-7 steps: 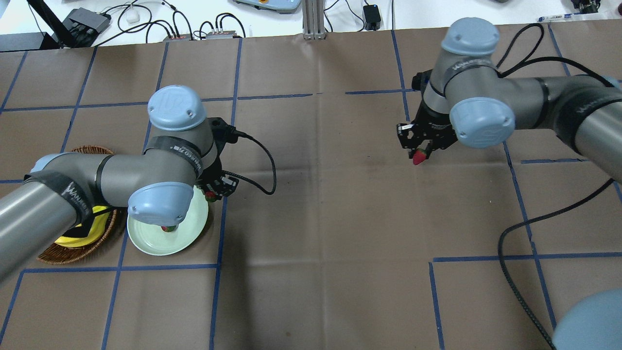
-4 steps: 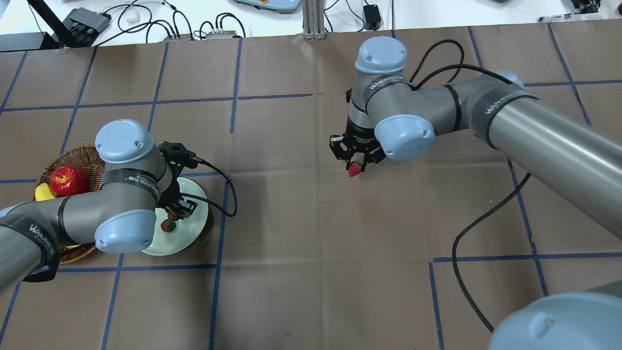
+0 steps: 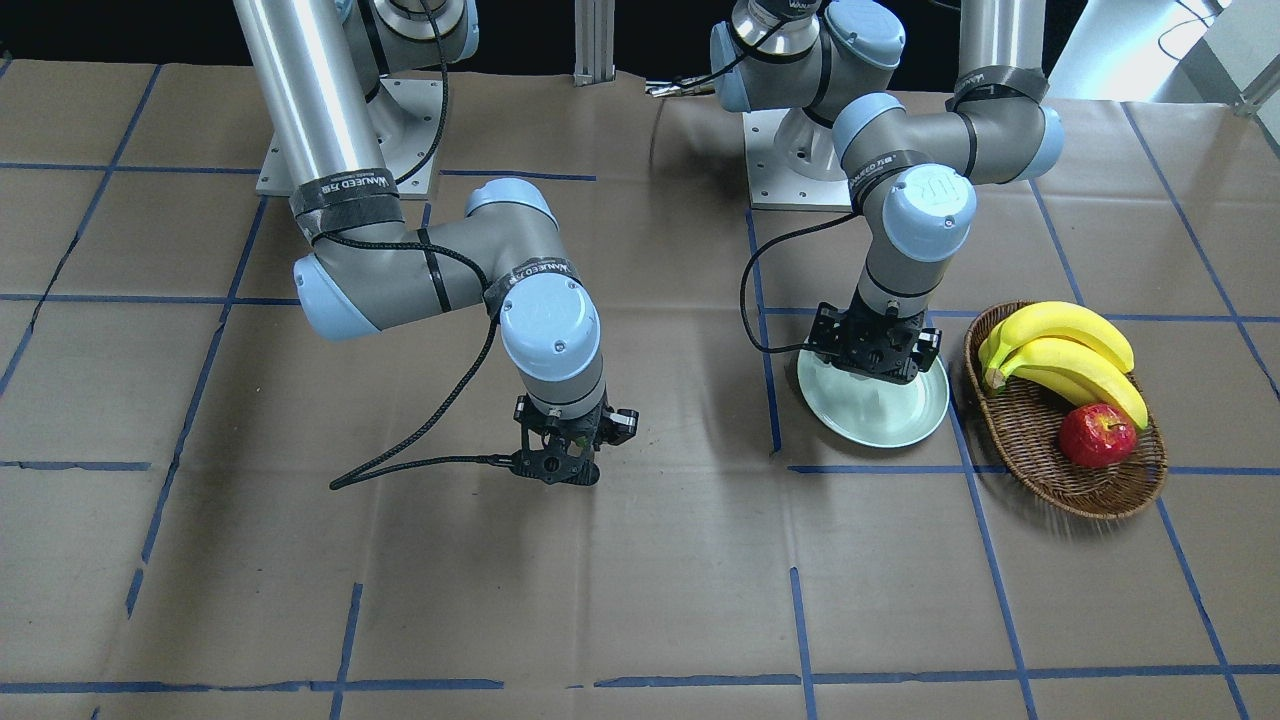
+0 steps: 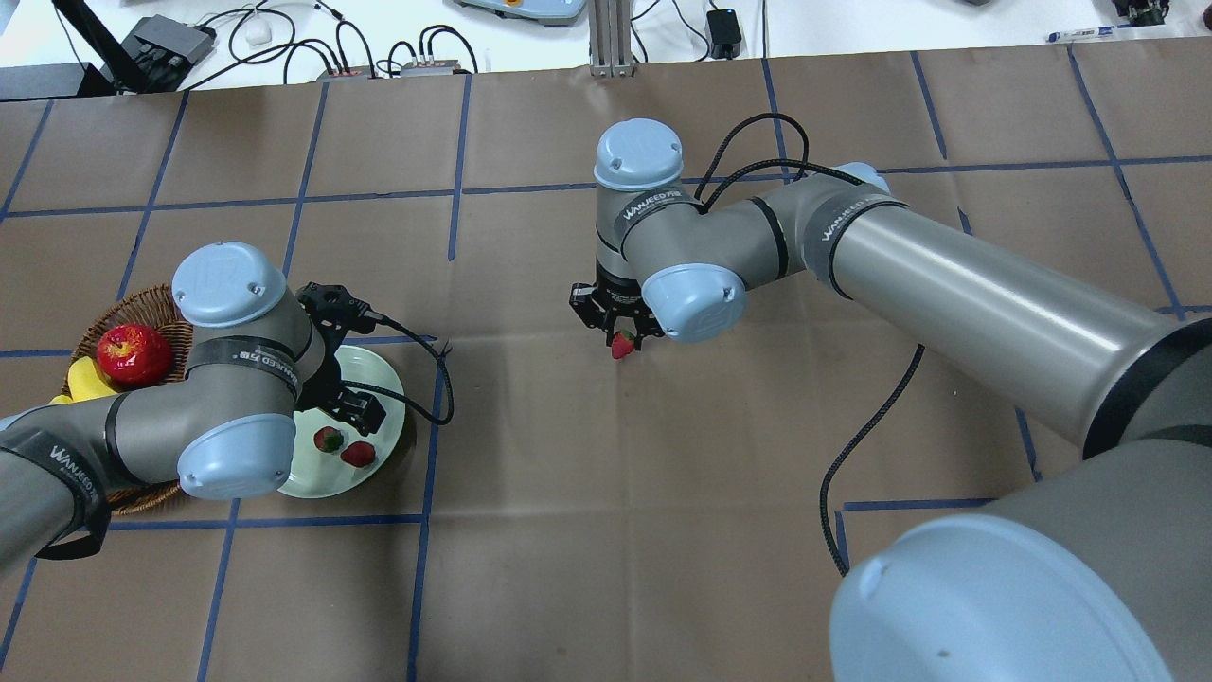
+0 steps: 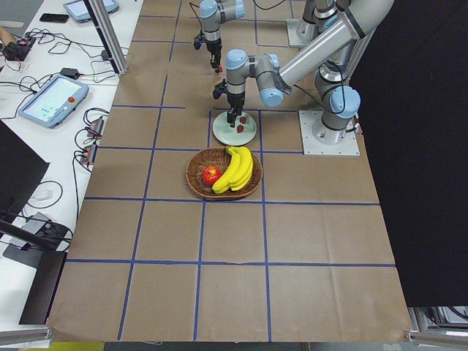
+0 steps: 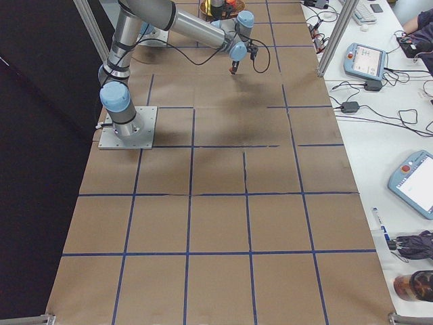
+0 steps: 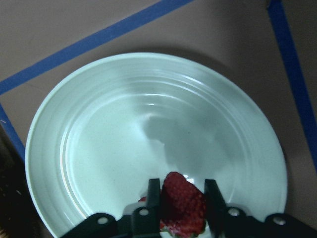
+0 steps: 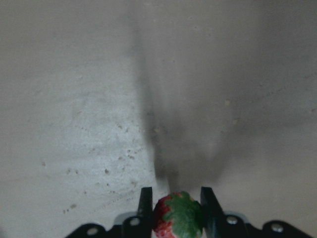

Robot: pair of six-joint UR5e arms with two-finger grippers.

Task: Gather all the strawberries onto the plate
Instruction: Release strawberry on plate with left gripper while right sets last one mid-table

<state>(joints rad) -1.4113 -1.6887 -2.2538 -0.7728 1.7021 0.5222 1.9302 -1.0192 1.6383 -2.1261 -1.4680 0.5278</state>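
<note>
On the plate (image 7: 109, 139) two strawberries lie loose. Our left hand (image 7: 182, 186), opening around one of them (image 4: 358, 454), has come down just beside the other. Our right hand (image 8: 173, 198), clamped on the third strawberry (image 4: 622, 345), has swung to the middle of the surface (image 4: 606, 530), well apart from the plate. We judge one release remains.

- Left gripper (image 7: 182, 194) points straight down from its wrist, its fingers opening around a strawberry (image 4: 358, 454) between them.
- Right gripper (image 8: 176, 194) also points straight down, pinching a second strawberry (image 4: 622, 346).

Evenly lit from above; soft arm shadows on worktop (image 4: 530, 313); wrist views dimmer, slightly soft; sheen on plate (image 7: 124, 124).
</note>
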